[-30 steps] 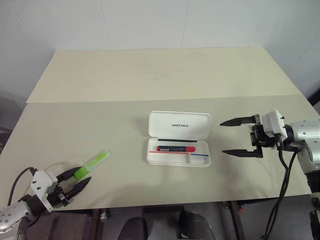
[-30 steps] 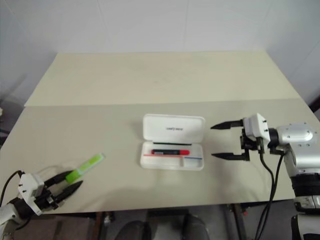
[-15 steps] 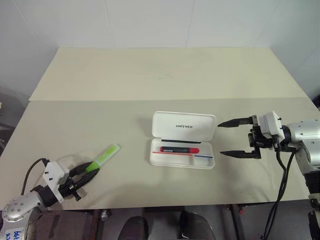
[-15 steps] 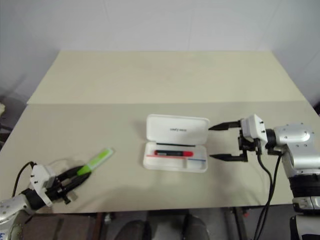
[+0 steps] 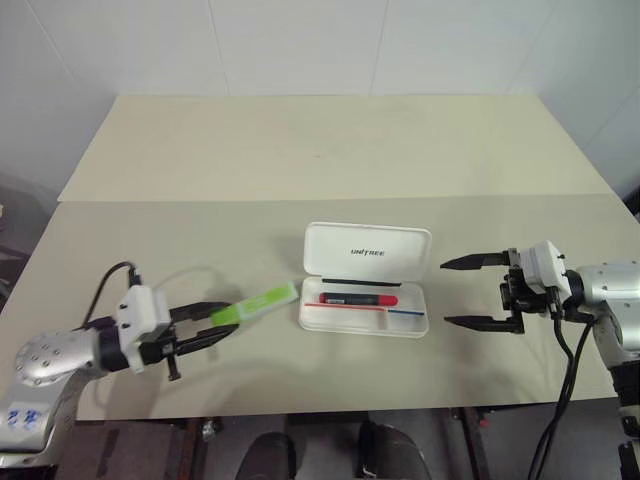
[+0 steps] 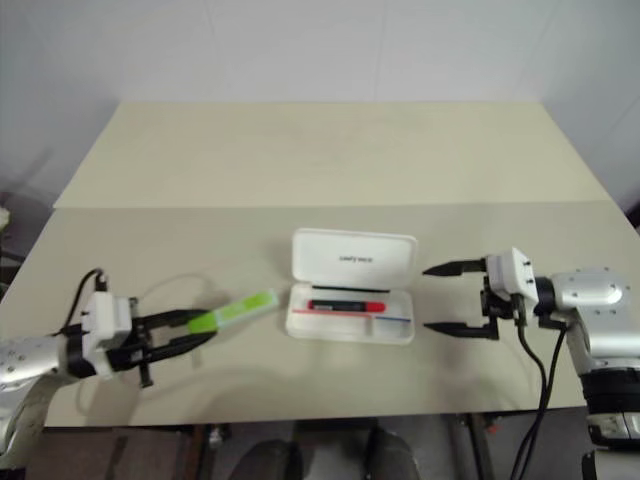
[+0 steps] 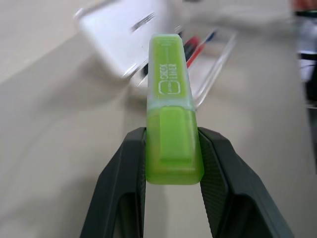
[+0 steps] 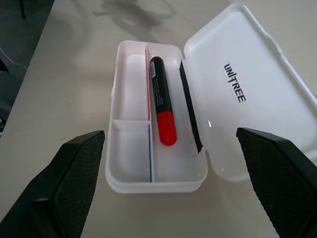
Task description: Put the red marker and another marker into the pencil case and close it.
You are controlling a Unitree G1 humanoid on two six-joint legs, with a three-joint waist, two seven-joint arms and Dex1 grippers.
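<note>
The white pencil case (image 5: 367, 249) lies open mid-table with its lid tilted back. The red marker (image 5: 358, 299) rests inside its tray, also seen as the red marker (image 8: 161, 100) in the right wrist view. My left gripper (image 5: 222, 329) is shut on the lime-green highlighter (image 5: 254, 304), held above the table just left of the case; the highlighter (image 7: 171, 123) sits clamped between the two black fingers (image 7: 124, 181). My right gripper (image 5: 450, 294) stands open to the right of the case, pointing at it, with nothing between its fingers.
The beige table (image 5: 320, 150) stretches far behind the case, with a seam across its middle. The table's front edge runs just below both grippers. A black cable (image 5: 560, 400) hangs from my right arm.
My left gripper has lifted the green highlighter off the table and carried it right, up to the case's left end. The right gripper has stayed open beside the case.
</note>
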